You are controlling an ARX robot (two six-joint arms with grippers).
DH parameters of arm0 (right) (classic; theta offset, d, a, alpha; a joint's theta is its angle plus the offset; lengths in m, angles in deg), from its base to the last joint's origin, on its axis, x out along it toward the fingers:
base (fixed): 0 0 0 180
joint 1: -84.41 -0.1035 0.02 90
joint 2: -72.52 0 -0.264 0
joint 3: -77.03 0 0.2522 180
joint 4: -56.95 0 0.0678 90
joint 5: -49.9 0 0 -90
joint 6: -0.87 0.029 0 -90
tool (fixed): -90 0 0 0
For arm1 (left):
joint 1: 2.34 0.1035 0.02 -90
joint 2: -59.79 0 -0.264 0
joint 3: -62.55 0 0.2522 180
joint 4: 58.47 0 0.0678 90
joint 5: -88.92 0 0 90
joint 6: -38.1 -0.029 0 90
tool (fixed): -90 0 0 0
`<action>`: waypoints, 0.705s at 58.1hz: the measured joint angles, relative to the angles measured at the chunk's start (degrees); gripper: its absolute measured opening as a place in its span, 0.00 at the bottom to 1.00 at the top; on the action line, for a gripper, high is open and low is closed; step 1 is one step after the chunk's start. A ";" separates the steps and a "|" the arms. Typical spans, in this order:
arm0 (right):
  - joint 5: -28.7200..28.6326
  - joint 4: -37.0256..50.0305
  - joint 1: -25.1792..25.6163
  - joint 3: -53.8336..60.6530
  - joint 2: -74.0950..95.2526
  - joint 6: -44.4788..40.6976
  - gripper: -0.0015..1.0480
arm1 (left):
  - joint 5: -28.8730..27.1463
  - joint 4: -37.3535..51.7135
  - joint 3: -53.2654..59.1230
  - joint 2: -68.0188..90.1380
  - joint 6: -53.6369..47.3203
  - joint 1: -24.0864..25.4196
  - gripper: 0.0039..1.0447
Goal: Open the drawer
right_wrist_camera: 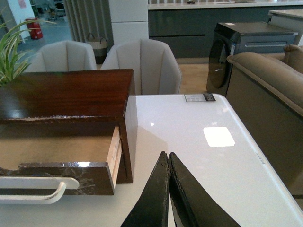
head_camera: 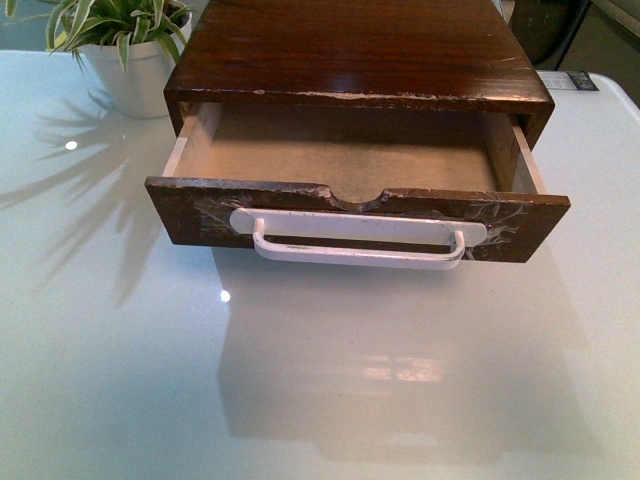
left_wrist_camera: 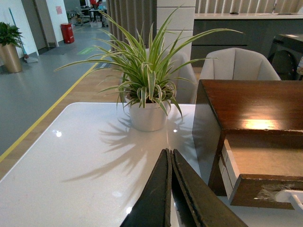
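Note:
The dark brown wooden drawer point(head_camera: 190, 212) stands pulled out of its cabinet point(head_camera: 350, 50), its pale inside showing. Its long white bar handle point(head_camera: 357, 240) is taped to the front under a half-round notch. Neither gripper shows in the front view. My left gripper point(left_wrist_camera: 169, 152) is shut and empty over the table, left of the drawer point(left_wrist_camera: 265, 189). My right gripper point(right_wrist_camera: 167, 155) is shut and empty over the table, right of the drawer point(right_wrist_camera: 71, 177) and its handle point(right_wrist_camera: 33, 189).
A potted spider plant point(head_camera: 128, 45) stands at the cabinet's back left, also seen in the left wrist view point(left_wrist_camera: 147, 94). The glossy white table point(head_camera: 320, 400) spreads in front. Chairs point(right_wrist_camera: 142, 64) and a sofa point(right_wrist_camera: 270, 94) stand beyond the table's edges.

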 joint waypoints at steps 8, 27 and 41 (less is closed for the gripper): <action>0.02 -0.02 0.00 0.00 -0.07 0.02 0.02 | -0.02 -9.57 -0.02 -8.26 0.00 0.00 0.02; 0.00 -0.02 0.00 0.00 -0.11 0.00 0.09 | 0.00 -10.27 -0.02 -10.05 0.13 0.00 0.11; 0.00 -0.02 0.00 0.00 -0.11 0.00 0.49 | -0.02 -10.27 -0.02 -10.05 0.13 0.00 0.52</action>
